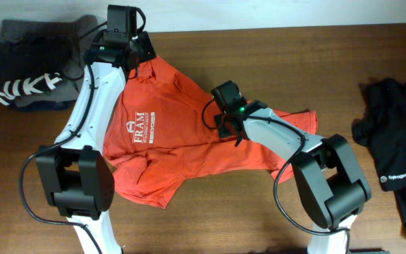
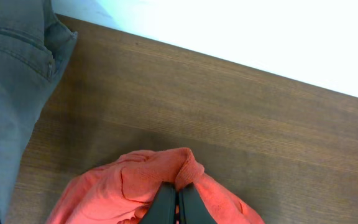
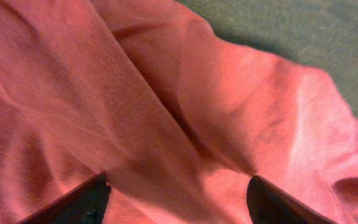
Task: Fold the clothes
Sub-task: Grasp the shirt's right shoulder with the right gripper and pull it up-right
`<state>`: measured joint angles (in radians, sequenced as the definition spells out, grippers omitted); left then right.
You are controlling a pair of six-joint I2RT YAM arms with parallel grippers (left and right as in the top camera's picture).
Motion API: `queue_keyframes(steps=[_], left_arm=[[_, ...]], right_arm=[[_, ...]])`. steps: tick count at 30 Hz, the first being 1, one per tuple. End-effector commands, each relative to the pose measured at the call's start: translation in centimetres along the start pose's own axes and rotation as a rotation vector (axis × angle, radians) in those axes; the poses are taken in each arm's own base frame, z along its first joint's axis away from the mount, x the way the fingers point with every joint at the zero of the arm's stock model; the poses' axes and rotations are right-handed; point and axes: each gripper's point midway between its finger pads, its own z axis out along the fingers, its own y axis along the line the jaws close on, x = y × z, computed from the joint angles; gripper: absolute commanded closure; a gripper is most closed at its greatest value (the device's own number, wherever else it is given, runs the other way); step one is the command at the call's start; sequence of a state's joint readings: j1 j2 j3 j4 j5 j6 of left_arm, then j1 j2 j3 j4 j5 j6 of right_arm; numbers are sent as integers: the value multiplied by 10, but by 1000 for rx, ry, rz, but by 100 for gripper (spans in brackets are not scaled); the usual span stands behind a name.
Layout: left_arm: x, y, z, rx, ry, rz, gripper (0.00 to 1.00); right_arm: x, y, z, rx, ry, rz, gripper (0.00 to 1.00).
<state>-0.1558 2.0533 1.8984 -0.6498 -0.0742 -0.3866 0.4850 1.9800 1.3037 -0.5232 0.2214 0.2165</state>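
The red-orange shirt (image 1: 182, 134) with white lettering lies spread and rumpled across the middle of the wooden table. My left gripper (image 1: 138, 65) is at its far top corner, shut on a bunched edge of the shirt (image 2: 166, 180); its fingers (image 2: 178, 202) pinch the fabric. My right gripper (image 1: 225, 121) is over the middle of the shirt, pointing down. In the right wrist view its fingers (image 3: 178, 193) are wide open with the shirt's folds (image 3: 185, 106) between and below them, holding nothing.
A dark grey and black garment pile with white letters (image 1: 30, 67) sits at the far left; its grey cloth (image 2: 11, 93) shows in the left wrist view. A black garment (image 1: 393, 152) lies at the right edge. The table's far edge (image 2: 229, 62) meets a white wall.
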Motion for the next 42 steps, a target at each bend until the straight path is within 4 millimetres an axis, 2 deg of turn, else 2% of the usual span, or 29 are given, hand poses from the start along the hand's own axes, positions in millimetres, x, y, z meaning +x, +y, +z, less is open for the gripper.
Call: queue_keyframes(steps=[1, 5, 9, 11, 14, 16, 17, 19, 22, 25, 27, 33, 36, 40, 41, 42], left_arm=[[-13, -9, -13, 41, -26, -13, 99], [-12, -9, -13, 43, -25, -13, 99], [-13, -9, -14, 43, -27, -13, 99], [-13, -9, -15, 44, -28, -13, 99], [-16, -10, -18, 47, -37, -13, 99], [-21, -11, -24, 54, -55, -14, 99], [-28, -13, -31, 62, -77, -16, 99], [-35, -15, -38, 70, -106, -17, 99], [-43, -18, -41, 82, -135, -19, 99], [-48, -18, -41, 79, -159, -22, 99], [-54, -15, -42, 60, -184, -25, 99], [-61, -13, -34, 42, -225, -32, 99], [-53, -11, -9, 33, -205, -30, 99], [-46, -5, 29, -1, -215, -33, 99], [-46, -2, 38, -14, -226, -35, 98], [-46, -1, 47, -23, -239, -38, 98]], right_arm=[[-4, -15, 1, 39, 5, 20, 35], [-3, -20, 3, 31, 16, 36, 36], [1, -20, 7, 18, 37, 44, 62], [2, -21, 7, 21, 40, 48, 80], [-1, -28, 6, 53, 31, 78, 96], [-11, -39, 0, 89, 17, 98, 96], [-26, -56, -11, 137, 2, 139, 96], [-45, -73, -25, 165, -22, 168, 96], [-76, -105, -49, 211, -78, 228, 96], [-95, -135, -58, 228, -127, 290, 96], [-99, -147, -55, 212, -146, 324, 96], [-115, -158, -33, 151, -196, 376, 96], [-120, -155, -17, 147, -212, 376, 95], [-115, -153, 3, 153, -191, 373, 92], [-114, -154, 6, 155, -185, 374, 90], [-112, -156, 8, 157, -180, 376, 81]])
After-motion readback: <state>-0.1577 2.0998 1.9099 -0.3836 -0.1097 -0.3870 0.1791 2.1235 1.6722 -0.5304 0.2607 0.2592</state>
